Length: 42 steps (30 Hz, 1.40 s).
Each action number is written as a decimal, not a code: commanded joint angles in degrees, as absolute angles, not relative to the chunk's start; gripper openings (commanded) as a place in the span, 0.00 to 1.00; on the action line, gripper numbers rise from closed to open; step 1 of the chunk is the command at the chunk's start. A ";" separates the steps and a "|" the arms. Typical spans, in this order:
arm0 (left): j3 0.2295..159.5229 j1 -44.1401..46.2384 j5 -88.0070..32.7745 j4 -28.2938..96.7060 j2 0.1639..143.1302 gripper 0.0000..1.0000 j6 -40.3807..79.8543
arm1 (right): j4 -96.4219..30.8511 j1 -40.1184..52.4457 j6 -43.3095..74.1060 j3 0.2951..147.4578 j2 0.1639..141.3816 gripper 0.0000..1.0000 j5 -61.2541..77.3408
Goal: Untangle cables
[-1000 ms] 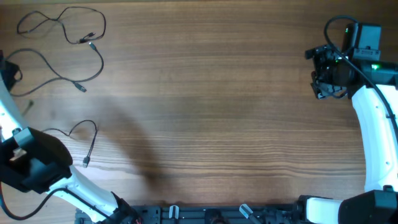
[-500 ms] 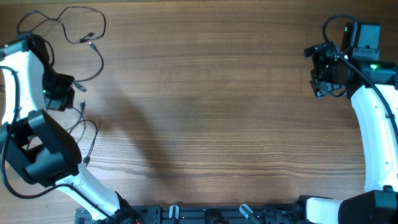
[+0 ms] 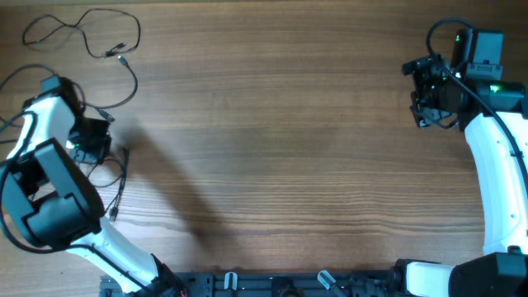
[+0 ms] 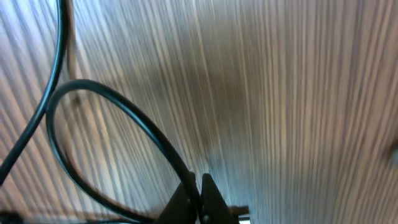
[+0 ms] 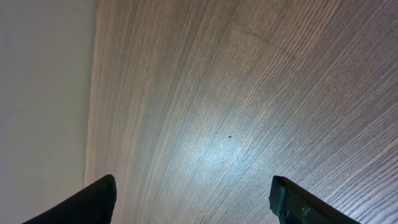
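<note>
overhead / left hand (image 3: 92,140): sitting low at the left edge of the table (image 3: 289,148), on the nearest strand of the cables (image 3: 134,82). The other cords are lying loose toward the far-left corner.
overhead / right hand (image 3: 425,92): hanging at the far right with no cord near it. Judging it's idling out of the way.
left wrist / left hand (image 4: 198,186): fingers pressing together, pinching a thin black cable (image 4: 124,104) that's looping away to the left. Probably gripping it to drag it clear.
right wrist / right hand (image 5: 191,190): fingers spreading wide, holding nothing, facing bare table.
</note>
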<state>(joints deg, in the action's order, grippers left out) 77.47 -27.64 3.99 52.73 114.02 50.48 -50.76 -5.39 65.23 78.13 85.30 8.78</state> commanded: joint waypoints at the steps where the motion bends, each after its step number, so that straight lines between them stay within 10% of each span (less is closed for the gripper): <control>1: 77.25 -32.60 5.85 48.77 113.82 0.04 46.54 | -50.87 -5.04 64.47 78.26 85.95 0.80 9.08; 17: 104.12 -41.36 3.01 57.32 114.48 0.06 36.49 | -51.46 -5.04 64.51 78.26 85.95 0.80 9.06; 23: 104.09 -41.36 3.05 67.90 116.03 0.71 36.47 | -51.44 -5.04 64.47 78.26 85.95 0.80 9.04; 26: 104.07 -41.39 3.05 67.88 116.42 0.87 36.86 | -51.51 -5.04 63.31 78.26 85.95 0.81 9.06; 42: 102.48 -57.47 19.11 69.67 110.19 0.91 51.96 | -51.24 -5.04 60.16 78.26 85.95 0.81 9.04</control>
